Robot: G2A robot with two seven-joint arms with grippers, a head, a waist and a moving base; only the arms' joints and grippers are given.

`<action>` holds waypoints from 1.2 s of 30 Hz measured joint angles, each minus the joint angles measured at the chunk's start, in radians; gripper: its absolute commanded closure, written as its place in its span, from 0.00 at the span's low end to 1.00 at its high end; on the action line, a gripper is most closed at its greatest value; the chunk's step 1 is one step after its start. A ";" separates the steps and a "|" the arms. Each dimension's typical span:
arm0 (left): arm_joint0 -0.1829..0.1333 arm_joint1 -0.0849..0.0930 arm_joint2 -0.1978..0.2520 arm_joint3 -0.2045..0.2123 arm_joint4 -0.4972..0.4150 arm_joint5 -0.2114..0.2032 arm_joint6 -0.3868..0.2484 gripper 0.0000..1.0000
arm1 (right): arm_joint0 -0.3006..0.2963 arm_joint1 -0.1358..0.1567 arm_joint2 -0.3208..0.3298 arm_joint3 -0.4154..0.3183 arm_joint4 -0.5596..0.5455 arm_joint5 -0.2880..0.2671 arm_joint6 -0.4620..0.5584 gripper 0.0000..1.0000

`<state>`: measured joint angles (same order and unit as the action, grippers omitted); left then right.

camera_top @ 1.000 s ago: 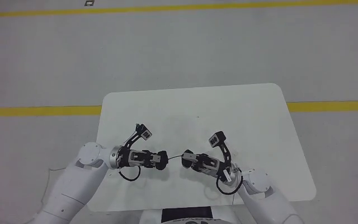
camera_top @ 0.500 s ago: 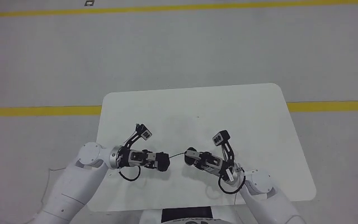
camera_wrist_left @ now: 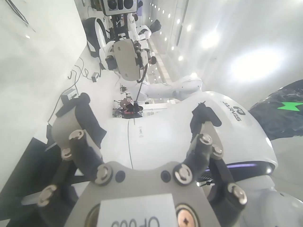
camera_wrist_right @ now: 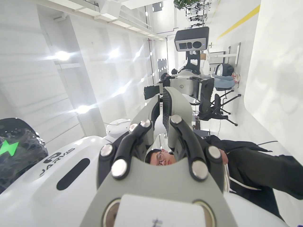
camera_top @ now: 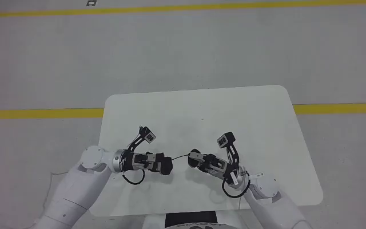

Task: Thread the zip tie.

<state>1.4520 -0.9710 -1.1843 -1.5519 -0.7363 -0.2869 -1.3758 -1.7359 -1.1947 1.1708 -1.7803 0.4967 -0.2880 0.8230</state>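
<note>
Over about the worktop's middle, the right gripper has its fingers pinching the zip tie (thin, black). The left gripper faces it, fingers spread.

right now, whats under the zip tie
The white table lies below the zip tie. The tie's end is covered inside the shut right end effector.

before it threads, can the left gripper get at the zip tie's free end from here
Probably yes: the left gripper is open, and the zip tie, held in the shut right gripper, points towards it with nothing between them.
</note>
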 measured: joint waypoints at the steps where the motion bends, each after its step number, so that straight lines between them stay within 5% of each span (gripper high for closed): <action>1: -0.003 0.000 0.003 0.006 -0.010 -0.008 -0.010 0.00 | 0.000 0.001 -0.003 -0.003 -0.003 -0.008 0.001 1.00; 16: -0.049 -0.005 0.077 0.043 -0.027 -0.041 -0.001 0.00 | 0.014 0.001 -0.058 0.002 -0.024 -0.028 -0.025 1.00; 36: -0.051 -0.005 0.096 0.011 0.005 -0.046 0.062 0.00 | 0.005 0.003 -0.075 -0.034 -0.144 -0.046 -0.165 1.00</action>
<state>1.4007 -0.9756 -1.0884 -1.5412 -0.7317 -0.3326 -1.3139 -1.7307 -1.1914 1.0956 -1.8145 0.3527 -0.3338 0.6580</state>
